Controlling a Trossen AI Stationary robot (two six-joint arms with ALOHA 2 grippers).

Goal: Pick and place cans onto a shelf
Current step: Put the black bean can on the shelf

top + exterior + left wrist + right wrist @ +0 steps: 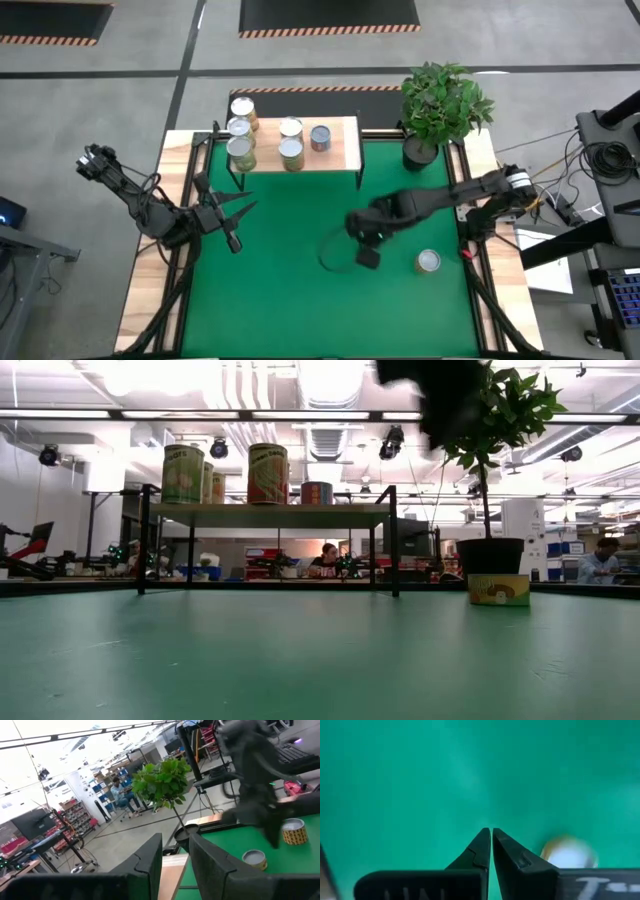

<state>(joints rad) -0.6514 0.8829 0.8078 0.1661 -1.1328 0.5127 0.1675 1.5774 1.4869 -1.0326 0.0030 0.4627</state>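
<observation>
Fig.: right gripper (366,243), jaws shut & empty, nears small silver-topped tin can (428,261) beside it; next: open, grasp.

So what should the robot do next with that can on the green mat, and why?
Probably open the right gripper and swing it toward one of the two cans. Its fingers are shut and empty above the green mat, with that can just beside it. Six cans already stand on the shelf. The left gripper waits at the mat's left side.
</observation>
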